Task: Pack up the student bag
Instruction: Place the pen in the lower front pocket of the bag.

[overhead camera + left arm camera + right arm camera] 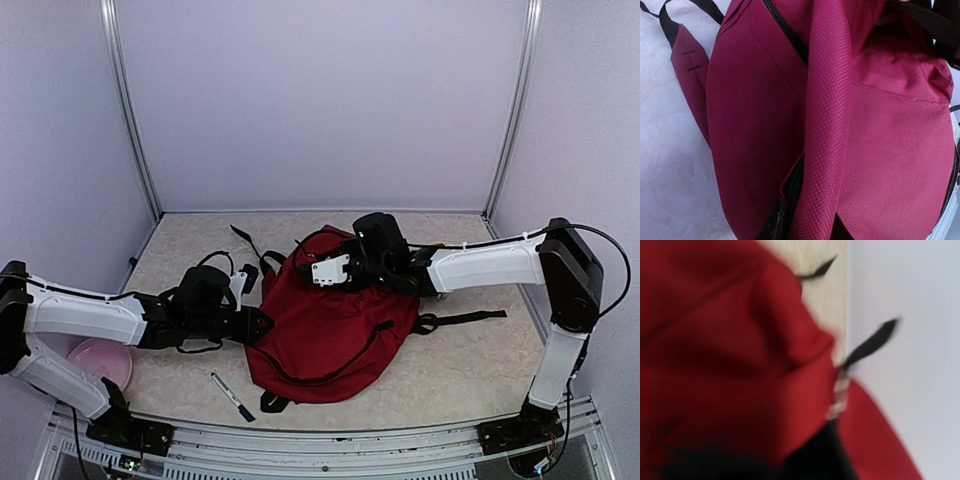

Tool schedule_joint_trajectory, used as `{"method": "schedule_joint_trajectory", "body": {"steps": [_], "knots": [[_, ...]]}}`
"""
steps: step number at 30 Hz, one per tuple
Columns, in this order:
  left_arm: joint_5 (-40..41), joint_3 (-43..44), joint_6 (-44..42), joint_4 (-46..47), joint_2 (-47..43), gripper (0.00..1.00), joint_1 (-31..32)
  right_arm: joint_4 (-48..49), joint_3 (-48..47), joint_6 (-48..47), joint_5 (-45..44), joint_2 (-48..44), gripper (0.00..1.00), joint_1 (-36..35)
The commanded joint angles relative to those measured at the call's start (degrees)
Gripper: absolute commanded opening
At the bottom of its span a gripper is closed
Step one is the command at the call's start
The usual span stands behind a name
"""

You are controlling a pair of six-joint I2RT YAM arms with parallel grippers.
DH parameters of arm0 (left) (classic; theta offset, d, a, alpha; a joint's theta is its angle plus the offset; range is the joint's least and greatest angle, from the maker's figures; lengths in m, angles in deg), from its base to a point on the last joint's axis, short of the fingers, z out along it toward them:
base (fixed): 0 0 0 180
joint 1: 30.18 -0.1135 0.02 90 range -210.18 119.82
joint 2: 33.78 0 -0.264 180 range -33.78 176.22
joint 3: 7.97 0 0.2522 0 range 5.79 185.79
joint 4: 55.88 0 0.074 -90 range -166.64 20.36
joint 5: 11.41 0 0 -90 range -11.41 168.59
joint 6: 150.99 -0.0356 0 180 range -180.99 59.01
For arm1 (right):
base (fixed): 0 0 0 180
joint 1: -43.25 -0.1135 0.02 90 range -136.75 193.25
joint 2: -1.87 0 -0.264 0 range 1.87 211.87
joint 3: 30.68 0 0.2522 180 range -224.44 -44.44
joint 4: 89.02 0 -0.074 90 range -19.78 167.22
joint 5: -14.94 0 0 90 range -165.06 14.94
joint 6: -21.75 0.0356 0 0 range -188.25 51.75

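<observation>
The student bag (335, 325), a dark red fabric backpack, lies flat near the middle of the pale table (470, 385), its top end toward 12 o'clock and its bottom toward 6. The left arm reaches in low from 9 o'clock, and the left gripper (258, 326) meets the bag's 9 o'clock edge. In the left wrist view a raised fold of red cloth runs down between the dark fingers (774, 226), which sit close on either side of it, so the jaws are nearly closed and pinching that fold. A black zipper line (785, 30) runs along the side of the fold, and a red padded shoulder strap (690, 85) lies on the table at the bag's far side. The right arm comes across from 3 o'clock, and the right gripper (318, 272) is at the bag's 12 o'clock end, where the cloth rises to it. The right wrist view is blurred, but red cloth bunches down into the dark base of the fingers, so the jaws look narrowly set on the bag's top edge. A black strap (470, 319) trails from the bag toward 3 o'clock. A marker pen (232, 396) lies at the bag's 7 o'clock, just apart from it. A pink plate (100, 360) sits at 8 o'clock, partly under the left arm.
</observation>
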Motion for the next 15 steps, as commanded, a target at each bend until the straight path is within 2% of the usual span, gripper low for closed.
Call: {"method": "schedule_joint_trajectory", "body": {"steps": [1, 5, 6, 11, 15], "knots": [[-1.0, 0.9, -1.3, 1.1, -0.9, 0.21, -0.5, 5.6, 1.0, -5.0, -9.8, 2.8, 0.2, 0.2], [-0.4, 1.1, -1.5, 0.3, -1.9, 0.22, -0.5, -1.4, -1.2, 0.6, -8.0, 1.3, 0.52, 0.2], [0.0, 1.2, -1.4, -0.3, -2.4, 0.22, -0.5, -3.7, -2.0, 2.5, -6.9, 0.6, 0.55, 0.0], [3.5, 1.3, 0.8, -4.3, -7.0, 0.32, -0.5, -9.6, -2.0, 10.8, -3.7, -4.2, 0.61, -1.5], [5.6, 2.2, 2.5, -9.5, -12.8, 0.43, -0.6, -14.2, -1.9, 17.7, 3.7, -8.7, 0.62, -1.7]]}}
